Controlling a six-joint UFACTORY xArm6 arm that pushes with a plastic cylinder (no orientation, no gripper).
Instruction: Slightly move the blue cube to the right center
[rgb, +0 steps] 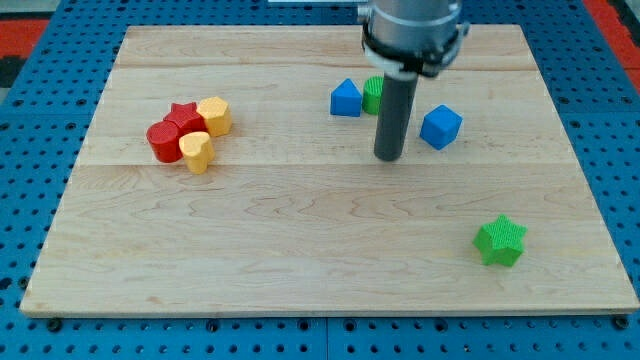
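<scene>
- Resting on the table (320, 250), a pale wooden board, are eight small blocks, and the largest risk lies in the wide bare run between the blue cube and the table's right edge: too long a push would carry the cube well past the slight shift the task asks for.
- Standing well in from the table's top edge, right of its middle, the blue cube (441, 127) is turned corner-on, so a push that lands off its centre would likely spin it or let it slip sideways instead of sliding straight.
- Sitting just left of the cube with a small gap between, my tip (388, 158) touches no block that I can see; there is no hand here, only a plain rod, so nothing is grasped or clenched.
- Crowding the rod from behind are a blue block (346, 99) with a peaked top and a green block (373, 93) half hidden by the rod; a backward swing could knock either one.
- Lying near the table's bottom right corner, the green star (500, 241) is well apart from the cube's likely path.
- Clustered near the left edge, the red blocks (172, 131) and yellow blocks (205, 133) touch one another and seem out of harm's way.
</scene>
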